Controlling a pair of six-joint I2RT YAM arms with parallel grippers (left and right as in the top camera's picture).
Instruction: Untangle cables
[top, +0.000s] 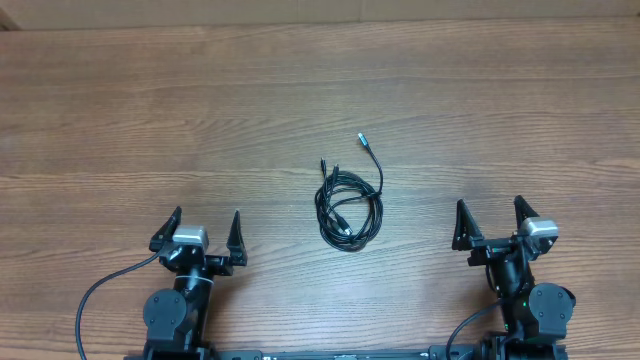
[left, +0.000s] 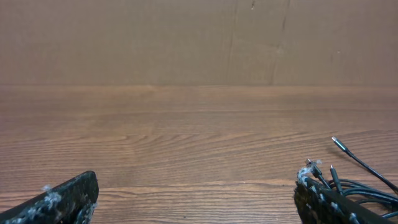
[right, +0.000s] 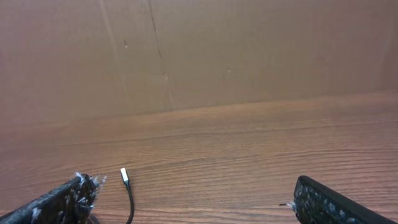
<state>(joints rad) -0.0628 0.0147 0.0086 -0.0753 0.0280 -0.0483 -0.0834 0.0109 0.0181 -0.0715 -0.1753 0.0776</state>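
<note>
So we find the cables (top: 350, 205) bunched between left gripper (top: 206, 216) and right gripper (top: 490, 206), both spread wide, empty, seemingly staged to reach in

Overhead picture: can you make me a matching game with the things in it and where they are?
Things:
1. cables
2. left gripper
3. right gripper
4. bluish plug tip

Places or states:
A. open, low on the right side of the picture
B. coiled in loose loops in the middle of the table
C. sticking out past the coil, toward the far edge
D. open, low on the left side of the picture

Pairs: 1-B, 2-D, 3-A, 4-C
</note>
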